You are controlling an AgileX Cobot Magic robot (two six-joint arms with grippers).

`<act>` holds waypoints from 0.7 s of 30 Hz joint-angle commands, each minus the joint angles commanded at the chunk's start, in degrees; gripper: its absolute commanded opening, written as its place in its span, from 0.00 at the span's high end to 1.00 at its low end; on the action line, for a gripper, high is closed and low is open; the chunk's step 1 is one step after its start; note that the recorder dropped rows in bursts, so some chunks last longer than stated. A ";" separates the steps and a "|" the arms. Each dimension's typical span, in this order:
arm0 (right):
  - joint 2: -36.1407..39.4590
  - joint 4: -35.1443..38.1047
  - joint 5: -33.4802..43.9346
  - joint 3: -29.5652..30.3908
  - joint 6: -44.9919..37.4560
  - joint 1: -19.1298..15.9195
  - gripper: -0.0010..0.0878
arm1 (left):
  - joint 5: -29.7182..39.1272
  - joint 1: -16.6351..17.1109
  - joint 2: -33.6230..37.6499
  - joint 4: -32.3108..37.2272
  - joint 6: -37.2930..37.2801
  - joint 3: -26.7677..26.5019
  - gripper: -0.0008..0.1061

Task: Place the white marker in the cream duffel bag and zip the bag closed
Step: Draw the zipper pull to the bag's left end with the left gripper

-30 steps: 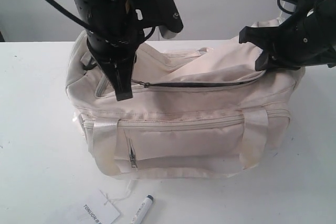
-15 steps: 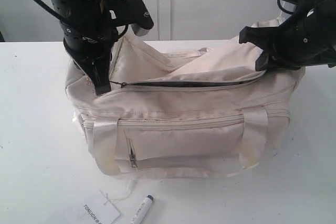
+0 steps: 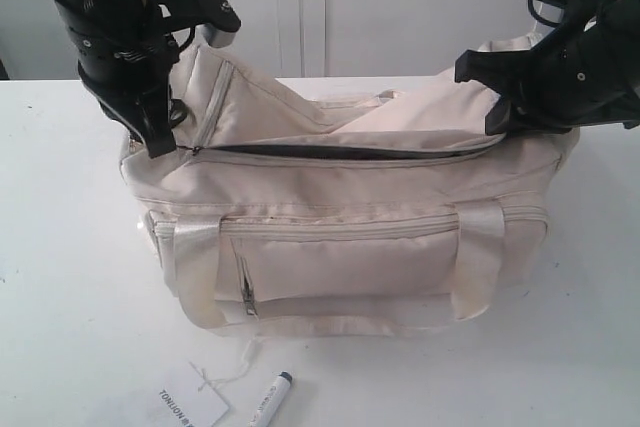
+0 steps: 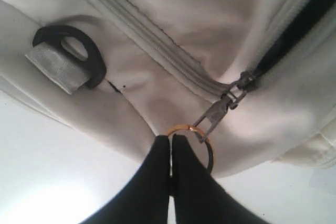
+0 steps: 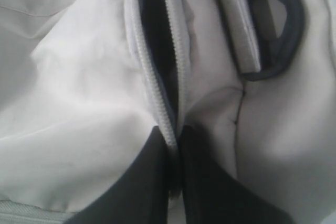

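Since half a second ago our left gripper [image 3: 158, 142] has slid toward the left end of the large soft cream duffel bag [image 3: 350, 257], and the dark zipper slit [image 3: 330, 151] is longer. Its closed jaws hook the thin gold keyring [image 4: 184, 126] on the metal zipper pull [image 4: 215, 115]. Our right gripper [image 3: 497, 119] pinches the bag's fabric at the other end.

We count one bag, one slim white marker [image 3: 270, 399] and one flat paper tag [image 3: 190, 407]. The marker lies on the white table [image 3: 60, 297] before the bag, beside the tag. The bag's inside is too dark to tell its contents.
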 joint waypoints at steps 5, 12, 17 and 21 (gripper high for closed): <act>0.00 0.00 0.00 0.00 0.00 0.00 0.99 | 0.00 0.55 0.00 -0.41 -0.11 0.00 0.99; 0.00 0.00 0.00 0.00 -0.22 0.00 0.99 | 0.00 0.55 0.00 -9.88 1.47 0.00 0.99; 0.00 0.00 0.10 0.00 -1.58 0.00 0.99 | 0.00 0.55 -0.72 -10.87 1.47 0.00 0.99; 0.00 0.00 0.52 0.00 -1.58 0.00 0.99 | 0.00 0.55 -2.33 -12.01 1.47 0.00 0.99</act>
